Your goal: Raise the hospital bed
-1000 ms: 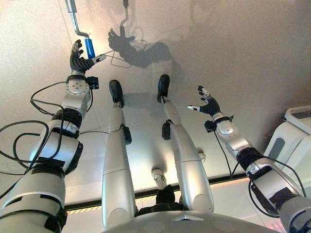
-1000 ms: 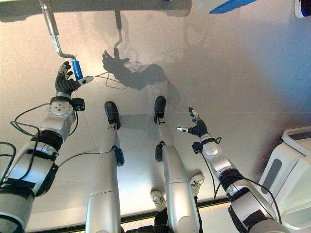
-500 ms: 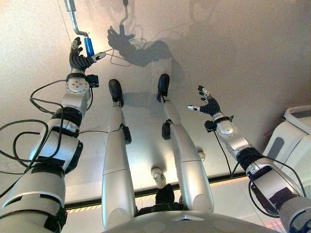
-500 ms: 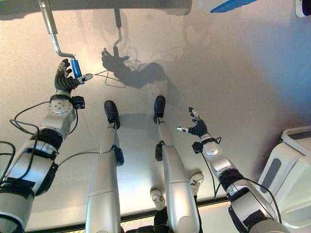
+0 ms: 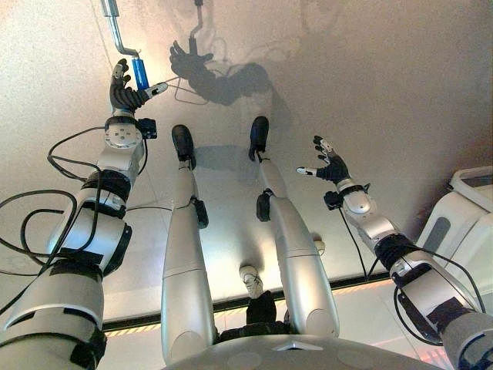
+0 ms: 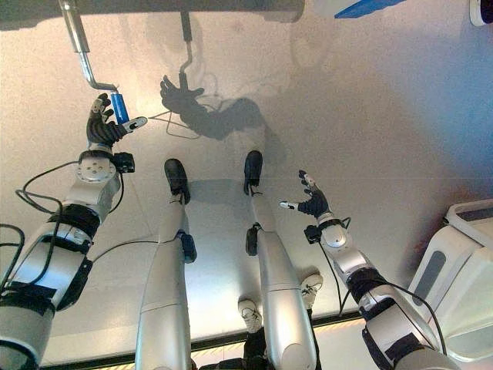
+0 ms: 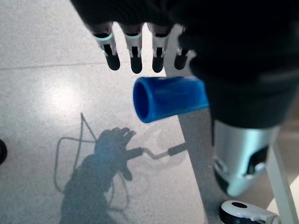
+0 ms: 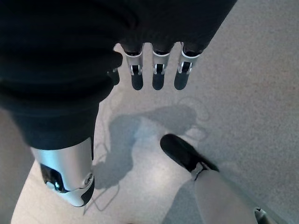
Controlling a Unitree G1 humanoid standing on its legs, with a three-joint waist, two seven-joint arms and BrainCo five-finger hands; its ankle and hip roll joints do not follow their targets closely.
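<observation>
The bed's crank is a bent metal rod (image 6: 81,54) ending in a blue handle (image 5: 141,75), hanging from the bed frame (image 6: 154,8) at the far left. My left hand (image 5: 123,96) is at that blue handle (image 7: 168,98). The handle lies across the palm, between the fingers (image 7: 135,56) and the outstretched thumb. The fingers are relaxed and not curled round it, so the hand is open. My right hand (image 5: 333,168) hovers open over the floor on the right, its fingers (image 8: 159,79) spread and touching nothing.
A white piece of equipment (image 5: 462,223) stands at the right edge. A blue part (image 6: 362,8) of the bed shows at the top. A white caster (image 7: 247,212) sits on the grey floor near the crank.
My left hand and the blue handle have hardly moved. The right hand has not moved.
</observation>
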